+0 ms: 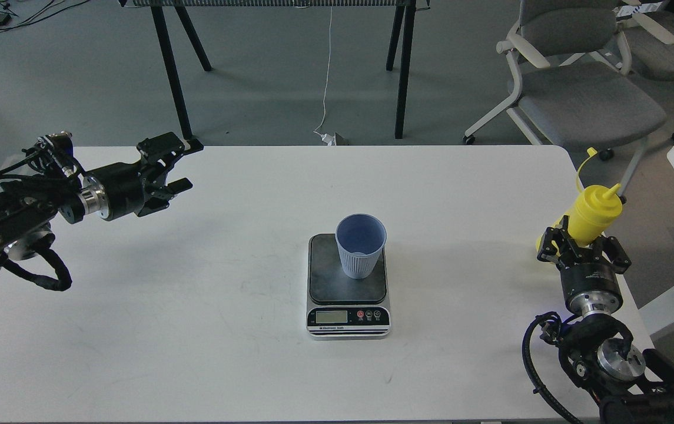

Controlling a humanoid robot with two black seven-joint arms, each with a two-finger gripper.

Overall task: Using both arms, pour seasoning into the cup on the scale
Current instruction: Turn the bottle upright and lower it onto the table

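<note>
1. Counter (195, 330): bottle (593, 215) held tilted above it at far right, in the right gripper.
2. Scale (348, 291) at centre, cup (361, 244) upright on its plate but toward back-right; a bump tips it.
3. Right gripper (583, 250): fingers around bottle base, looks clamped; a low grip risks slip when tilting.
4. Left gripper (169, 168): fingers apart, empty, well away from cup.

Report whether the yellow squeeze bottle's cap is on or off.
Off. The squeeze bottle shows a bare nozzle; its cap dangles on the tether above, in the right gripper.
</note>
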